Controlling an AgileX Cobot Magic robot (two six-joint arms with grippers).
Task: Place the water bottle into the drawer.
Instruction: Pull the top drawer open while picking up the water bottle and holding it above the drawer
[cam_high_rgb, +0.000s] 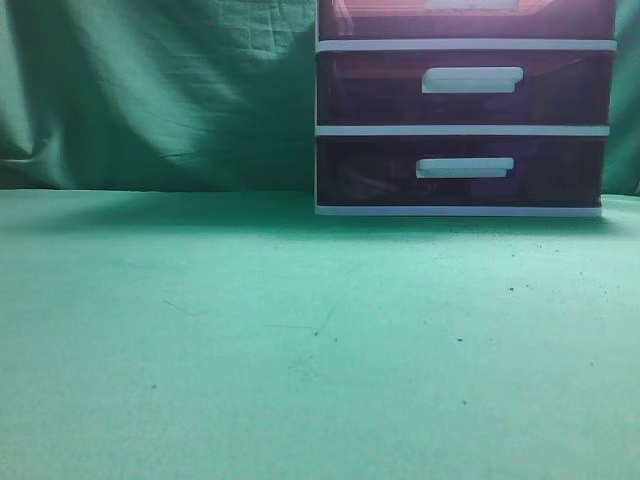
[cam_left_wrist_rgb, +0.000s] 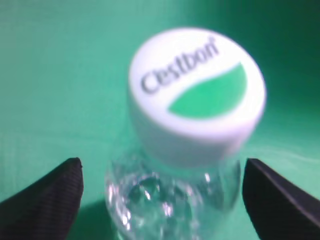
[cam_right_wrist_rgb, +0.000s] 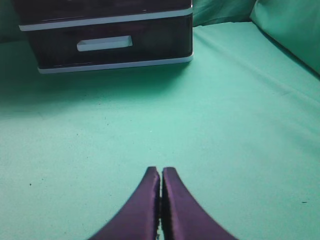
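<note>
Water bottle (cam_left_wrist_rgb: 172, 165) between wide left jaws, right jaws closed empty, drawer (cam_high_rgb: 466, 18) contents unclear

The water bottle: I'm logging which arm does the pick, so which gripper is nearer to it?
Left. The left gripper is open with the water bottle between its fingers. The right gripper is shut above bare cloth, no bottle in its view.
</note>
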